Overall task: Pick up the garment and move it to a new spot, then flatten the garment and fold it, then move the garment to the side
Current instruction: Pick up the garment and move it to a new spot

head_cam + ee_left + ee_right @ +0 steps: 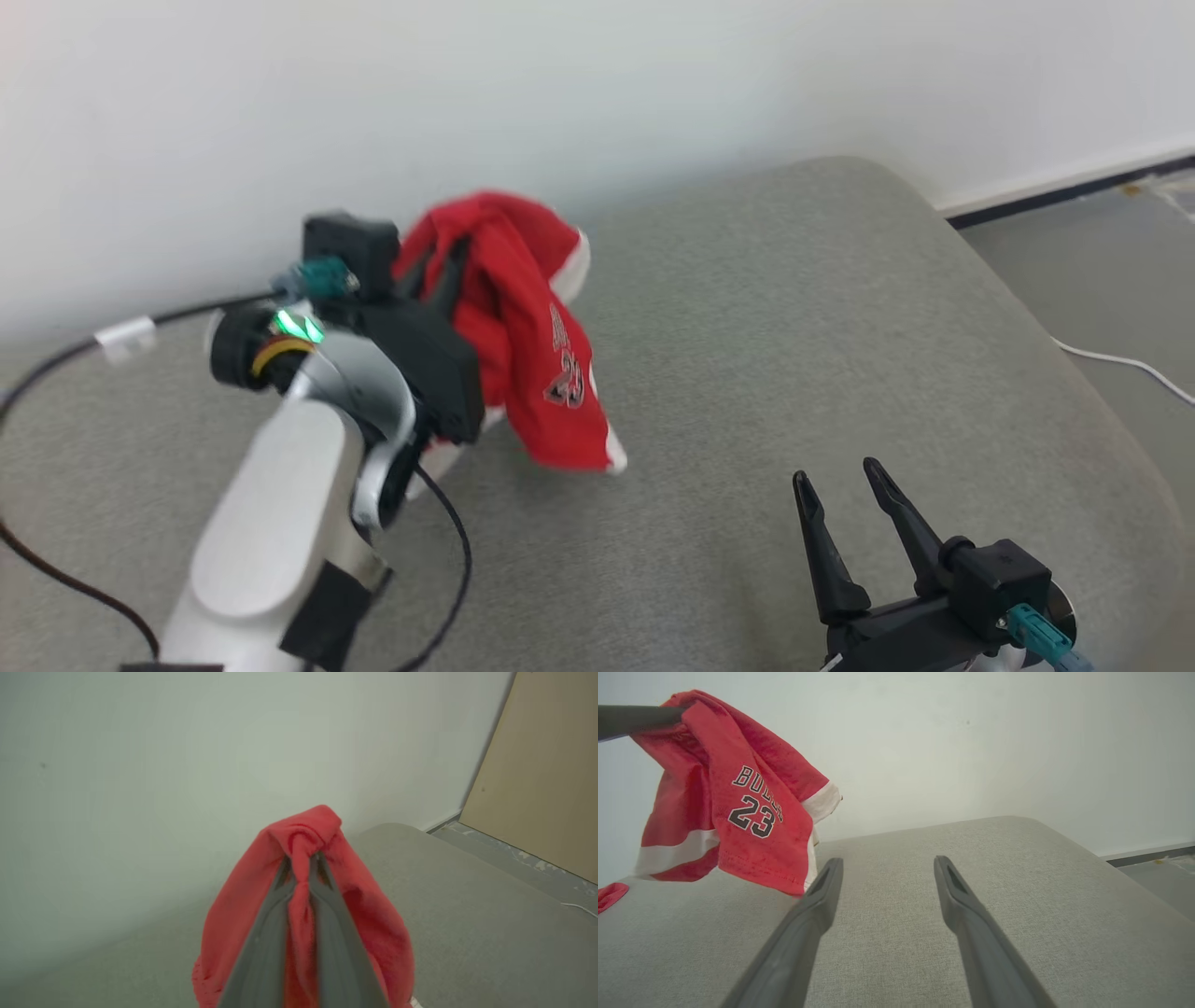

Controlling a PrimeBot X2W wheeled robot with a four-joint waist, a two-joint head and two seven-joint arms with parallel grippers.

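**A:** What do the left fingers have?

**B:** The left gripper (302, 856) is clamped tight on a bunched fold of the red garment (373, 914). A knot of cloth pokes out just past the tips, and the rest drapes down both sides of the fingers.

**A:** Where does it hang?

**B:** Below those fingers and off to their right, lifted over the grey cushion (794, 308). I can't tell whether the lower hem touches the cushion.

**A:** And the other one?

**B:** The right gripper (836, 474) is spread wide with nothing between its fingers. It sits low over the cushion, well apart from the garment.

**A:** How far along is the task?

**B:** Early, I'd say. The pick-up looks done. Setting the garment down in a new spot, flattening it, folding it and moving it aside are all left.

**A:** Arm pose?

**B:** The left forearm (271, 504) climbs from the near edge, and the fingers point toward the wall (560, 84). The right fingers lie nearly level along the cushion.
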